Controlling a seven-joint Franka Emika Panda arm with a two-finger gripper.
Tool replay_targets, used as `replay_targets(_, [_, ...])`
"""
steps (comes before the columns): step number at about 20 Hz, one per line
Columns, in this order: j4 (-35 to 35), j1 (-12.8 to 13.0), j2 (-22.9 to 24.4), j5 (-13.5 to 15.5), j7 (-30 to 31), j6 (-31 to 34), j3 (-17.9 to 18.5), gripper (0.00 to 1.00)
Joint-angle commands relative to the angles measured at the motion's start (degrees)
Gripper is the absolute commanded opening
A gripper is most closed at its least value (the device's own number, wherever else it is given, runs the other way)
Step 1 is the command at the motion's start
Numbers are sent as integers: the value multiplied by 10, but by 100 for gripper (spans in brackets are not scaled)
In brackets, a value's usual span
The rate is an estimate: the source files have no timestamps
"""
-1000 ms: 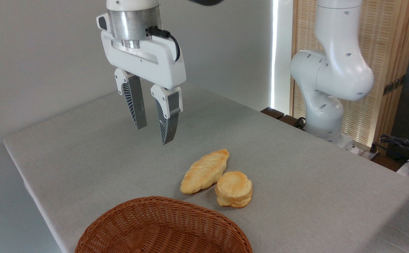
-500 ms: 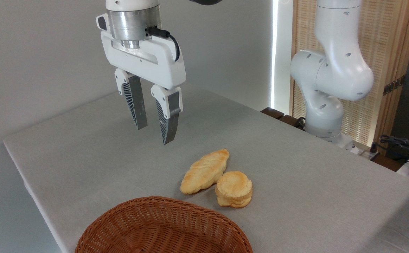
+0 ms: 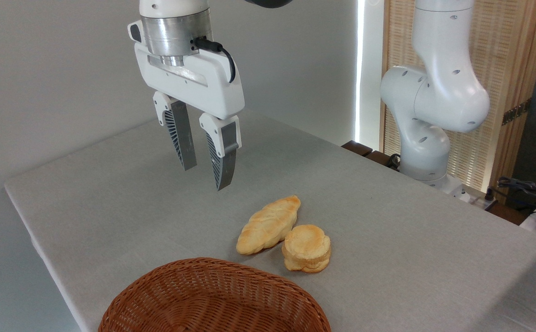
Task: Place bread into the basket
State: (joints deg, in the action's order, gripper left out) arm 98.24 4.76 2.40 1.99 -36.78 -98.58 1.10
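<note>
The bread [image 3: 307, 247], a small round golden bun with a scalloped edge, lies flat on the grey table [image 3: 111, 193]. It touches the end of a longer braided loaf [image 3: 268, 224] on its left. The reddish-brown wicker basket [image 3: 212, 295] sits at the front edge, partly cut off by the frame, and the part that shows holds nothing. My gripper [image 3: 205, 177] hangs well above the table, up and to the left of both bread pieces. Its fingers are open with nothing between them.
The arm's white base [image 3: 427, 120] stands at the table's far right edge. Cables and dark gear [image 3: 533, 193] lie beyond it on the right. The table's left edge [image 3: 32, 230] runs diagonally toward the basket.
My gripper has barely moved. The bread, loaf and basket have not moved.
</note>
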Motion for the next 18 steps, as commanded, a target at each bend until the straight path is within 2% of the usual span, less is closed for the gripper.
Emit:
replay_targets(1, [-8,0,-5,7,-5,16,2,100])
replay_targets(13, [-5,-2,-30,4,-7,37,3,100])
replay_targets(15, [6,-2,-29,1,-10,34,4,100])
replay_targets(18, [59,-3,-8,-5,-12,10,4,100])
